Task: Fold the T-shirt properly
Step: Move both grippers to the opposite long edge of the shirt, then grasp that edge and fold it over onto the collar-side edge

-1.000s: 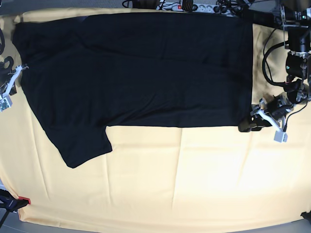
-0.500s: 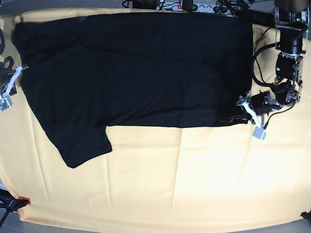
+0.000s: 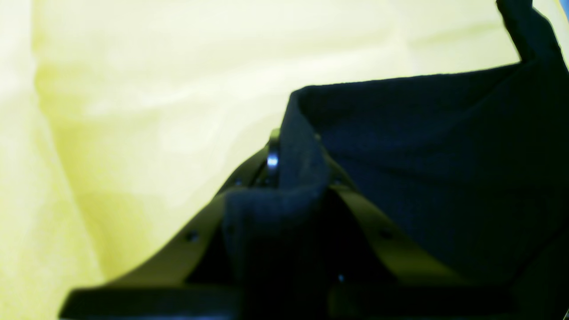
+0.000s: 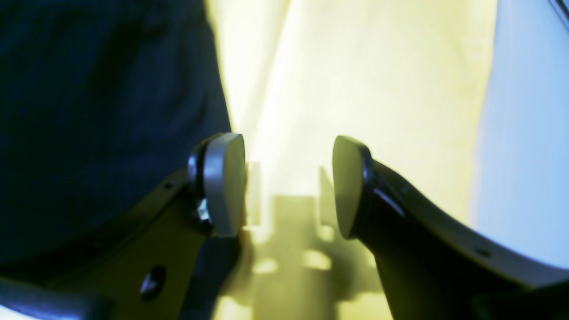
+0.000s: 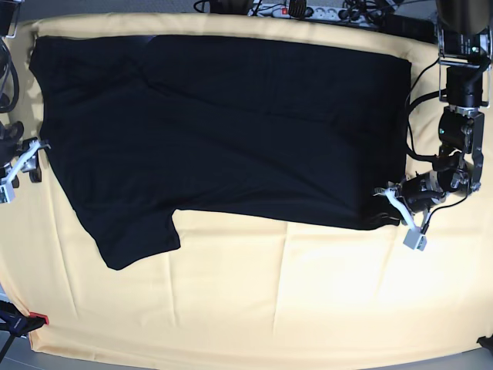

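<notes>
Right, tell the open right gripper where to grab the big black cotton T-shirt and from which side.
Grip the black cotton T-shirt at its flat outer edge by the right gripper, coming in sideways from the bare yellow tablecloth. The open pads sit just off that edge; the left gripper already pinches the opposite corner.

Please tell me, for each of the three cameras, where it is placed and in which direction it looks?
Base: above the table, looking down on the T-shirt and tablecloth; both arms show.
Left wrist: behind the left gripper, looking along its fingers, shut on a shirt corner.
Right wrist: behind the right gripper, open over the cloth beside the shirt edge.
Shared: all three show shirt and cloth; base also shows both grippers, left, right.
</notes>
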